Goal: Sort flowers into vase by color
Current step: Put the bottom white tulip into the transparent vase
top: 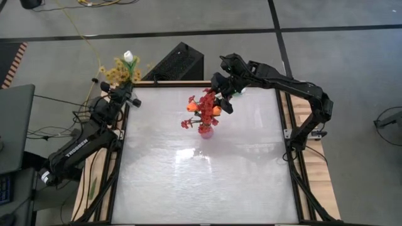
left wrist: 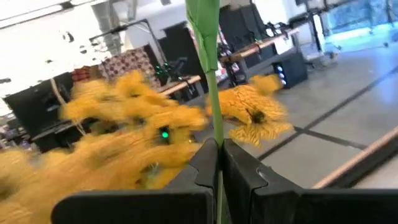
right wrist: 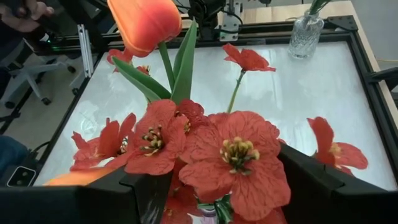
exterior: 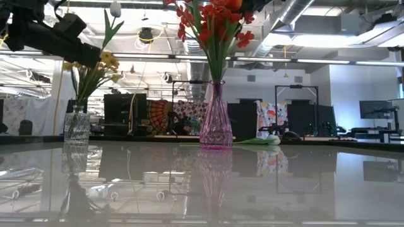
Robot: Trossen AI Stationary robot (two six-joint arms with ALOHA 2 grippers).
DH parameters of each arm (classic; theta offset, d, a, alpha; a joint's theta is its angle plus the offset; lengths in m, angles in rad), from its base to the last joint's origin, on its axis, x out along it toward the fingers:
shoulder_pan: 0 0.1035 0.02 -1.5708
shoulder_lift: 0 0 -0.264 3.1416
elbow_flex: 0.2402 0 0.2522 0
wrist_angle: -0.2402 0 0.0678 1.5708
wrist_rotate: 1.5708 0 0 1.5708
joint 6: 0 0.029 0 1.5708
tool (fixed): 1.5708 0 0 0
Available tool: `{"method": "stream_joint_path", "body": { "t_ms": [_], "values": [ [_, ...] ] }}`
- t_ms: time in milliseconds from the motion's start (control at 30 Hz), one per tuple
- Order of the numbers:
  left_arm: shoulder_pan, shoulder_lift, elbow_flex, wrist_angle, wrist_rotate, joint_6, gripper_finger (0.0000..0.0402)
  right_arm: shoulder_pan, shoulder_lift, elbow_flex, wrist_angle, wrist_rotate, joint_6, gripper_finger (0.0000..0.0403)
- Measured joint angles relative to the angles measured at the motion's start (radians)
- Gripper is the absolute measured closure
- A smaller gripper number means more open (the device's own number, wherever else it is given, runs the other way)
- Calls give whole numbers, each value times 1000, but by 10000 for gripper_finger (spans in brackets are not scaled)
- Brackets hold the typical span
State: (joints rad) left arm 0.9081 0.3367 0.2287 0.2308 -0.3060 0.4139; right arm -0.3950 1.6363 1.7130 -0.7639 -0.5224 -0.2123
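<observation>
Threading the white tulip-like bud on its long green stem [top: 128, 57] down into the clear glass vase [exterior: 76, 125] is the step in hand, as I judge it, and it will go best if the stem is kept upright and lowered slowly through the yellow small-bloom sprays [top: 117, 73] so none are pushed out. The left gripper [left wrist: 217, 163] is clenched on that green stem, at the table's upper-left corner in the high view; the stem's long axis runs near vertical, bud uppermost, rising straight out from between the fingers in the left wrist view. In the low view the clear vase stands at the left with the white bud at the frame's top.

The right gripper [top: 221, 99] hangs released and wide just above the red clustered flowers [top: 202, 112] in the pink glass vase [exterior: 216, 123], upper centre of the table. An orange tulip-shaped bloom [right wrist: 143, 23] stands among the red, stems upright, blooms skyward. A second white bud [exterior: 273, 140] lies flat on the white tabletop [top: 207, 182] behind the pink vase.
</observation>
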Motion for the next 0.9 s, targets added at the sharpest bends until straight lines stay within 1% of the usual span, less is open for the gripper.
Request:
{"method": "stream_joint_path", "body": {
  "t_ms": [67, 200, 367, 500, 733, 900],
  "values": [
    [0, 0, -12, 28, -6, 5, 401, 0, -3, 0, 2, 0, 2, 127],
    [0, 0, -16, 29, -12, 4, 401, 0, -3, 1, 0, 0, 2, 127],
    [0, 0, -16, 23, 18, -16, 401, 0, -3, 1, 0, 0, 2, 127],
    [0, 1, -17, 27, 68, -18, 401, 0, -3, 1, 1, 0, 2, 127],
    [0, 0, 8, 57, 74, -20, 401, 0, -3, 1, 1, 0, -2, 127],
    [0, 1, 9, 26, 75, -68, 401, 0, -3, 1, -3, 0, -3, 127]
  ]
}}
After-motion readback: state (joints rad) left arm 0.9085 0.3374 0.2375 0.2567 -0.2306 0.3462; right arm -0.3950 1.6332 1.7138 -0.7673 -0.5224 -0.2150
